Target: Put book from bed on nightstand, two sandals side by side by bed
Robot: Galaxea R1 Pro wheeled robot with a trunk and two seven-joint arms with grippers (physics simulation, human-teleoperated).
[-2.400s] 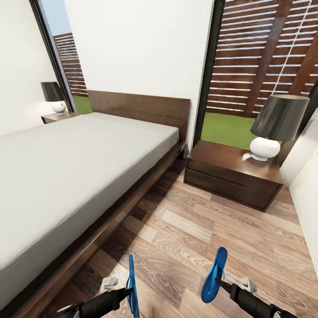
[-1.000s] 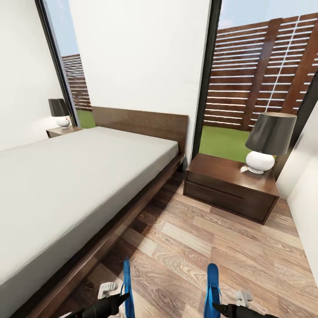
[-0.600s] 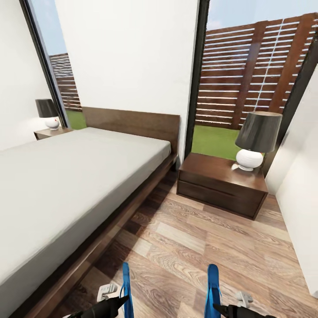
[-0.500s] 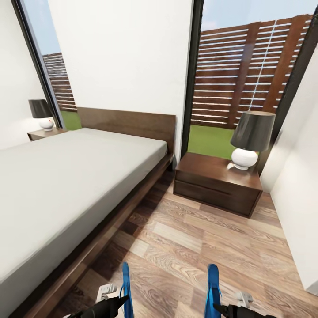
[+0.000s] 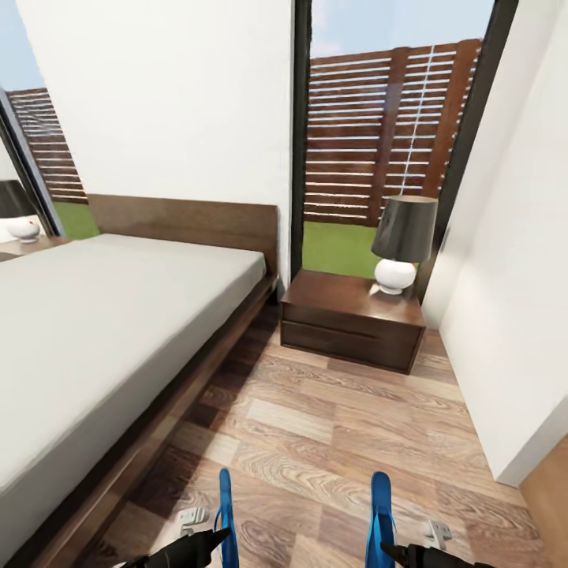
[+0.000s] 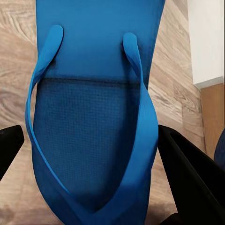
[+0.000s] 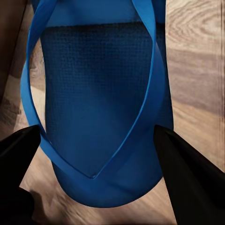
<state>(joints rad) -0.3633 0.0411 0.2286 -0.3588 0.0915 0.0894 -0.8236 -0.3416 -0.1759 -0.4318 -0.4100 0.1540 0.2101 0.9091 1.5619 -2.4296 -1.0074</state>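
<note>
I hold one bright blue sandal in each hand, low over the wood floor. My left gripper (image 5: 214, 539) is shut on one sandal (image 5: 226, 514), seen edge-on. My right gripper (image 5: 392, 549) is shut on the other sandal (image 5: 381, 511). In the left wrist view the sandal (image 6: 93, 98) sits strap-side up between black fingers (image 6: 190, 176). The right wrist view shows its sandal (image 7: 101, 98) between dark fingers (image 7: 187, 166). The bed (image 5: 95, 315), bare grey mattress, lies left. A nightstand (image 5: 351, 322) stands beside its headboard. The book is out of view.
A dark-shaded lamp with a white base (image 5: 401, 241) stands on the nightstand. A second nightstand (image 5: 14, 251) with a lamp shows past the bed's far side. A white wall (image 5: 513, 300) closes the right. Open wood floor (image 5: 331, 426) runs between bed and wall.
The whole view has swung to the right, so bed and nightstand sit further left in the picture. The right sandal, tilted earlier, now stands edge-on like the left one.
</note>
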